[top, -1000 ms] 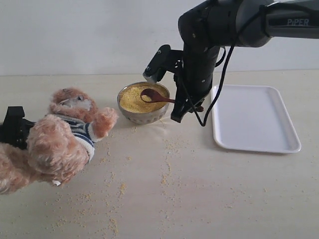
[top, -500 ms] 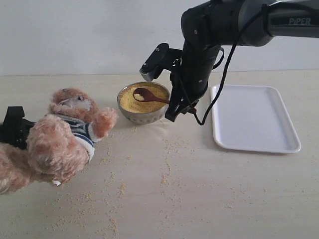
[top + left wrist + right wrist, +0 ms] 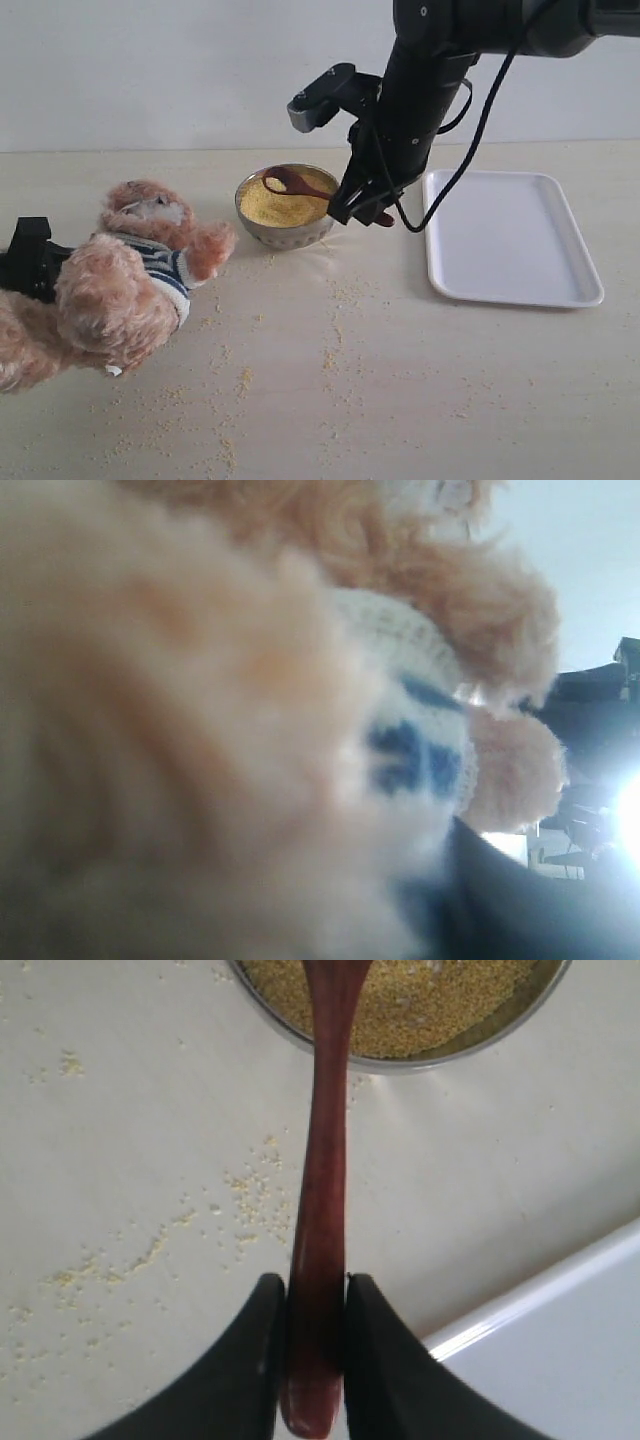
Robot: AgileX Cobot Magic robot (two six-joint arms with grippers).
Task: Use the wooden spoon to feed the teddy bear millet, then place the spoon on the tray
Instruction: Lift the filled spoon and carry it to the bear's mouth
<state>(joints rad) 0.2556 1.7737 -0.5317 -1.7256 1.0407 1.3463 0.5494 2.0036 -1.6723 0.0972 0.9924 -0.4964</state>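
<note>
While pinching wooden spoon (image 3: 322, 1190) handle in right gripper (image 3: 315, 1295), hovers over millet (image 3: 265, 205) bowl (image 3: 290, 236); teddy bear (image 3: 120, 285) left, against left gripper (image 3: 30, 262), jaws hidden, cannot tell; not fed yet, tray (image 3: 510, 240) right lacks spoon.

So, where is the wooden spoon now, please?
The wooden spoon is mid-scene in the exterior view, pinched by the right arm's fingers, its bowl over the metal bowl.

The right gripper's (image 3: 314, 1305) two black fingers (image 3: 250, 1360) pinch the end of the wooden spoon's (image 3: 325, 1160) reddish-brown handle. The handle reaches over the rim of a metal bowl (image 3: 470, 1048) full of millet (image 3: 420, 1000). Loose grains (image 3: 250, 1195) speckle the pale table (image 3: 130, 1130). A white tray's (image 3: 560, 1340) corner lies near the fingers.
</note>
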